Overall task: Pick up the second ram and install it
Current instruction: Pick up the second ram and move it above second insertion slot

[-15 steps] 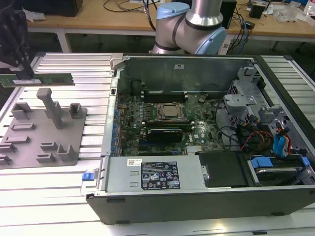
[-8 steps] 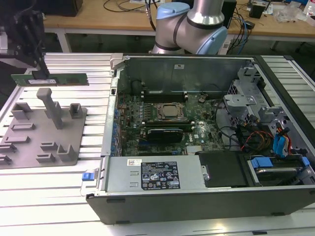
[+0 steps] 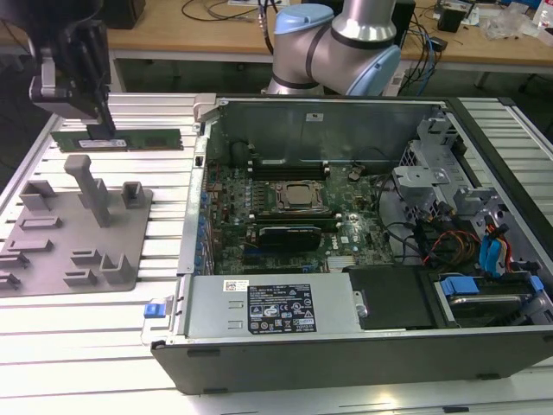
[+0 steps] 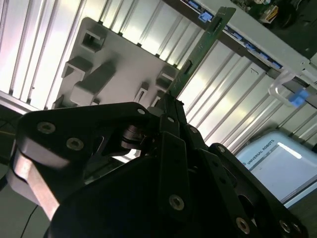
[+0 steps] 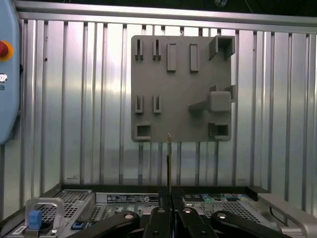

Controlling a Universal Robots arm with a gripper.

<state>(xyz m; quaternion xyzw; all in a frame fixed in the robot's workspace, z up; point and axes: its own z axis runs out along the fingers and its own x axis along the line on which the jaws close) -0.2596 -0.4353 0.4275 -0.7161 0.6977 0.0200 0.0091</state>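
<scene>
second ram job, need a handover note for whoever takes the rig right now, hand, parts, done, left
Hand: shut on the second ram, clamped by its flat faces.
Where: the stick is over the slatted table at the exterior view's left, beyond the grey holder plate and outside the open computer case.
Done: stick grasped.
Left: it is not yet at the motherboard or seated in a socket.
</scene>
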